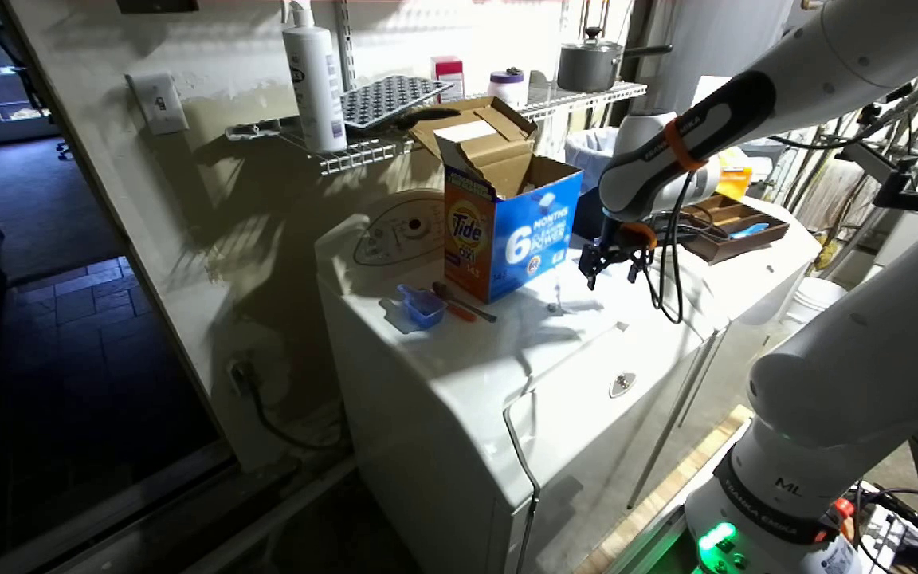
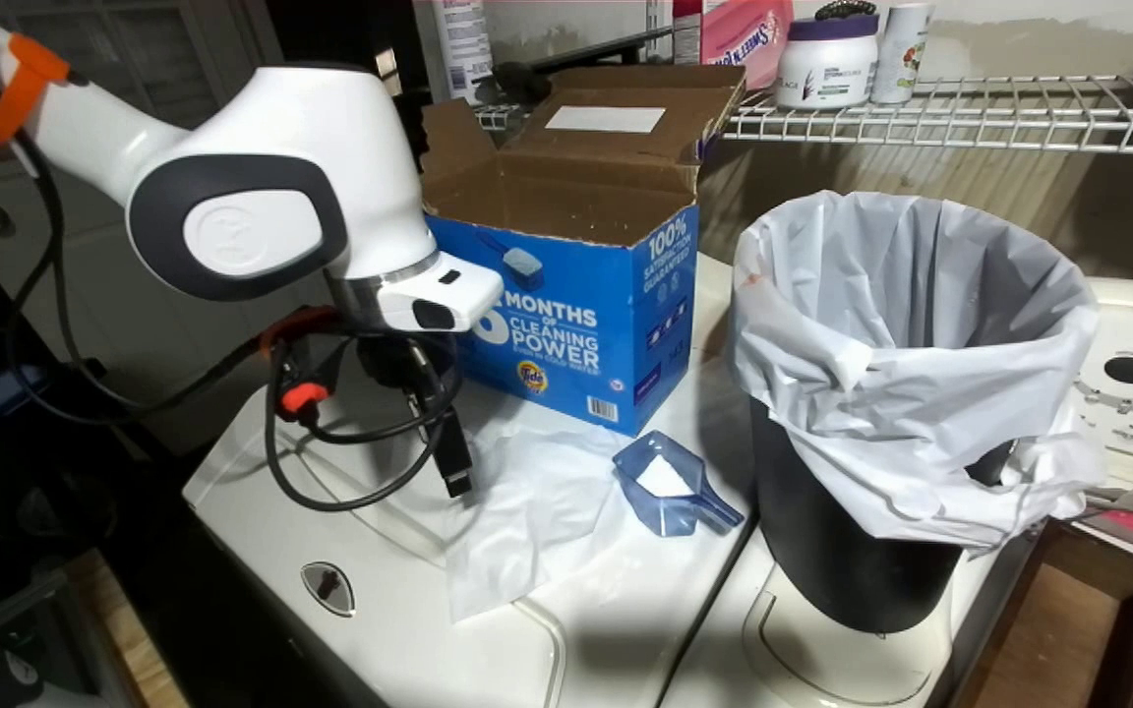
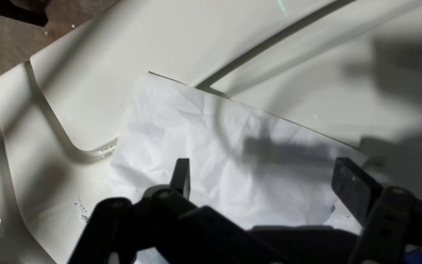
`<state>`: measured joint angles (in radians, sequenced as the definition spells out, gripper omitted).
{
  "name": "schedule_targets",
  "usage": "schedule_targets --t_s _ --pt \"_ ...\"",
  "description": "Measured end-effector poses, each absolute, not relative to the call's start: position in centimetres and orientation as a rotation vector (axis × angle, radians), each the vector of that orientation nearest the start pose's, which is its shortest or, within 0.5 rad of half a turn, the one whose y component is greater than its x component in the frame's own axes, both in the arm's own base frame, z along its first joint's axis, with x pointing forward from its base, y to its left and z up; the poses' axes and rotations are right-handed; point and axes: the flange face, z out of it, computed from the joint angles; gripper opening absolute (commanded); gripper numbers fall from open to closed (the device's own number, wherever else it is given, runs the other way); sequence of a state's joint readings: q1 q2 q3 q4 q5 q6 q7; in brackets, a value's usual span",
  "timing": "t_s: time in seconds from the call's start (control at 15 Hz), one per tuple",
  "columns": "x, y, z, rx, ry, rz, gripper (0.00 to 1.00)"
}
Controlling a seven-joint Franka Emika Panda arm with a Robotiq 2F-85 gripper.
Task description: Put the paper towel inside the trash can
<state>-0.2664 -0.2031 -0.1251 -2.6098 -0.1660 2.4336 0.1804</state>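
The paper towel is a white, wrinkled sheet lying on the white appliance top in front of the cardboard box. It also fills the middle of the wrist view. The trash can is a black bin with a white liner folded over its rim, standing to the right of the towel; it is partly hidden behind the arm in an exterior view. My gripper is open and empty, pointing down over the towel. In the wrist view its fingertips are wide apart with the towel below them, not held.
The open Tide cardboard box stands behind the gripper. A blue scoop lies between towel and bin. Another blue scoop lies beside the box. A wooden tray sits beyond the bin. A wire shelf hangs behind. Cables loop round the gripper.
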Motion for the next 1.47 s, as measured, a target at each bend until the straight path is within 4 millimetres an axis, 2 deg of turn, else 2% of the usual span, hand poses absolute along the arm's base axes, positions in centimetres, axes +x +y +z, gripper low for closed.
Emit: schedule_targets --t_s 0.27,0.53,0.6,0.67,0.8,1.27,1.47 --pt "40.5 -18.3 30.8 -3.140 0.813 0.000 1.00" --pt "41.6 -20.6 30.0 -3.127 0.877 -0.106 1.00" --pt "41.8 -20.9 29.8 -3.124 0.885 -0.132 0.94" --pt "42.0 -21.2 29.6 -3.122 0.893 -0.148 0.72" --pt "42.1 -21.5 29.1 -3.117 0.904 -0.162 0.69" --pt "42.6 -21.7 27.3 -3.081 0.951 -0.134 0.18" --pt "42.8 -21.6 26.9 -3.055 0.979 -0.135 0.01"
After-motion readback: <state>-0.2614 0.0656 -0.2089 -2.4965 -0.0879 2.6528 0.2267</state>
